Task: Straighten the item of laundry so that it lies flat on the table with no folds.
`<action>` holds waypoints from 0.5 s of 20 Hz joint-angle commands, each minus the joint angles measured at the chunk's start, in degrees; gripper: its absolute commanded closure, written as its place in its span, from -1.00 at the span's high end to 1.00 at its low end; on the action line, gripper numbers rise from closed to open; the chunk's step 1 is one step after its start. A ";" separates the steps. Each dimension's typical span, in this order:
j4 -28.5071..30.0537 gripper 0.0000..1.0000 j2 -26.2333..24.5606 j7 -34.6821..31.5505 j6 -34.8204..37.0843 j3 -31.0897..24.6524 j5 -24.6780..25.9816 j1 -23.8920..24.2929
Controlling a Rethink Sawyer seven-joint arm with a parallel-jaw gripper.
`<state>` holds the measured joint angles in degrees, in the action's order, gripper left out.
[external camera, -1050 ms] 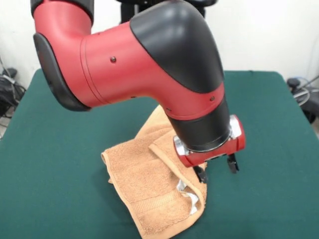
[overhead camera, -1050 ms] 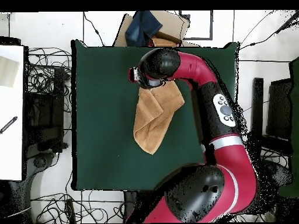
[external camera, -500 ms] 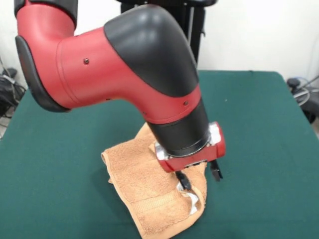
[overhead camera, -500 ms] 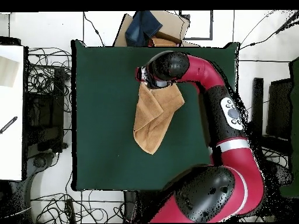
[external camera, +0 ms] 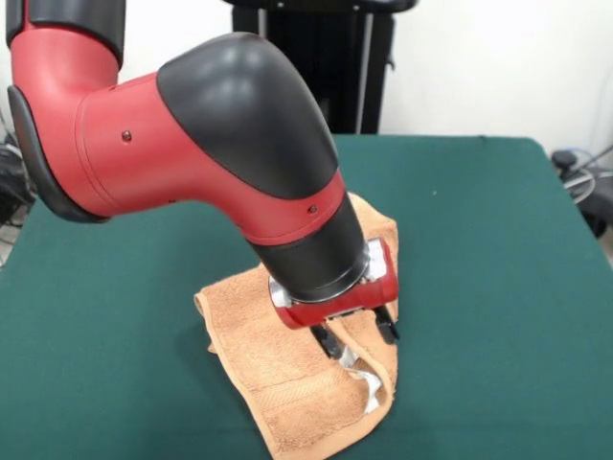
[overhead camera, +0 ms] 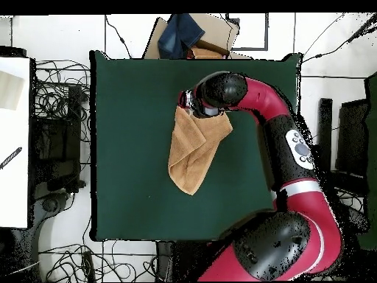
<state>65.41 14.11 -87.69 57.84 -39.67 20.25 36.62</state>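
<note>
The tool [external camera: 358, 335] (fingers spread) has slid over onto the folded towel [external camera: 278, 355], ready to grab it.

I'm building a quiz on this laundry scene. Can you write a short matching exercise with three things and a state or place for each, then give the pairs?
Things:
1. towel
2. gripper
3. table

States:
A. dark green, lying under everything
B. folded over itself, not yet flat
C. open, low over the cloth's near end

Pairs: 1-B, 2-C, 3-A
</note>
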 commanded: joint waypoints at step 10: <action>8.96 1.00 0.83 6.20 -5.70 -1.16 1.93 -0.25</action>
<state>70.24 15.50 -87.69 56.39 -39.70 20.27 36.94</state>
